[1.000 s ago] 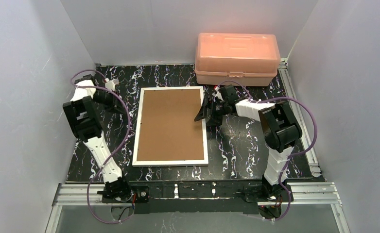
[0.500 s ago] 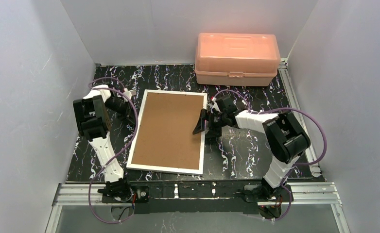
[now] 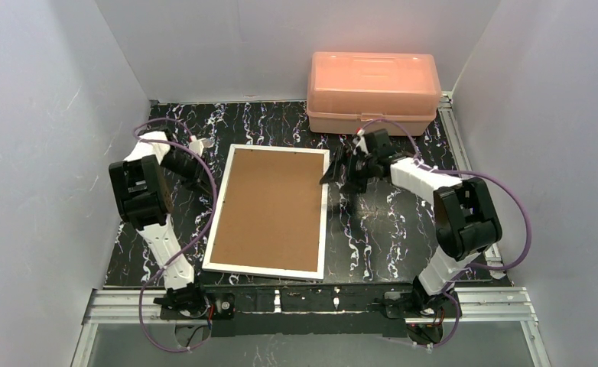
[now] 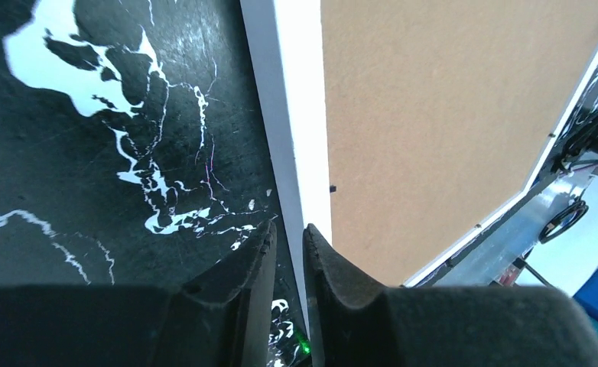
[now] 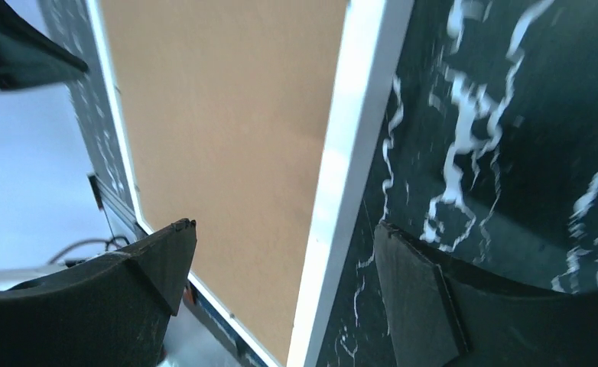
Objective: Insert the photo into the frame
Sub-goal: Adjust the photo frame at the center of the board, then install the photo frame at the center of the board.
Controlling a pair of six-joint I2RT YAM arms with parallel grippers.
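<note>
Your frame (image 3: 269,210) lies flat in the middle of the surface (image 3: 388,222), brown board back up. Its long axis runs away from the arm bases, with the far end leaning a touch to the right. The photo shows in none of the views, so I can't tell you where it is.

Your right hand (image 5: 281,225) is at the right rim, short of the far corner, with its fingers spread wide. One finger is over the board, the other over the surface, the white rim runs between them, and it's grasping nothing. Your left hand (image 4: 288,233) is at the left rim, toward the far end, pointing down. Its fingers are drawn almost together, and the rim runs right up to that slit. Whether it's nipping the edge, I can't tell.

Both hands sit right at the frame, one on each long side, forearms angled inward. I'd judge the board has to come off next, and the right hand's wide straddle looks better placed. The pink box (image 3: 372,84) stands well behind.
</note>
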